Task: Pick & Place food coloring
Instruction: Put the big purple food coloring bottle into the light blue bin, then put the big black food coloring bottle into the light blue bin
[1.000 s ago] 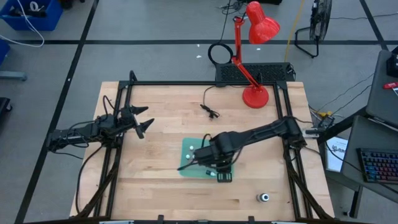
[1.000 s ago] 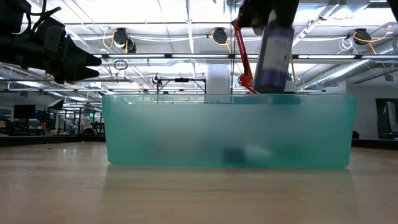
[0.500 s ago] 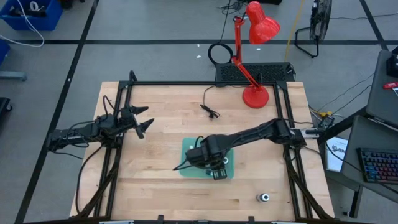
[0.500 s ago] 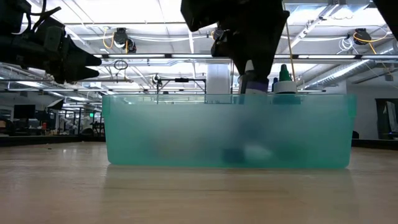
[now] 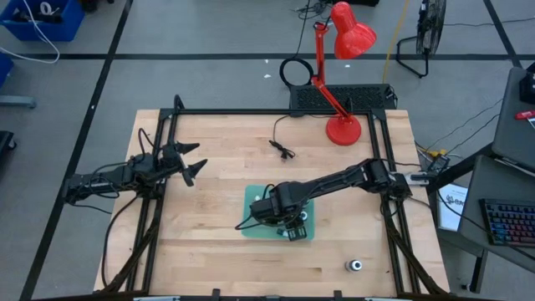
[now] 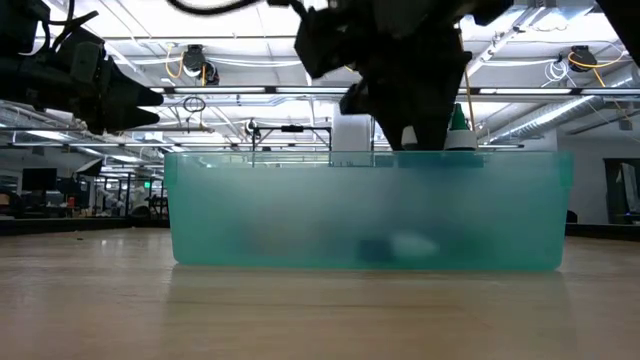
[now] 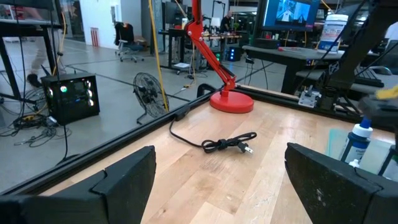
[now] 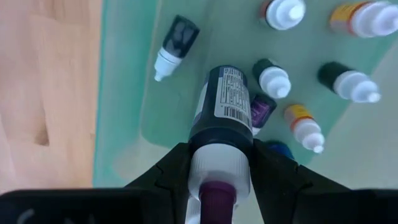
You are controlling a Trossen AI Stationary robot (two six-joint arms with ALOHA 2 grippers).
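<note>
Between the two dark fingers of the right gripper: one large dark-bodied, white-topped bottle of food coloring, clamped at its white collar, body hanging into the green tray. Beyond the fingertips, on the tray floor: small white-capped bottles, one black bottle lying on its side. Left gripper: fingers spread wide, empty, held above the table well apart from the tray. Ahead of its fingers: a black cable and a red lamp.

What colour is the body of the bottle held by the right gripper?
Dark navy body, shown best in the right wrist view.
</note>
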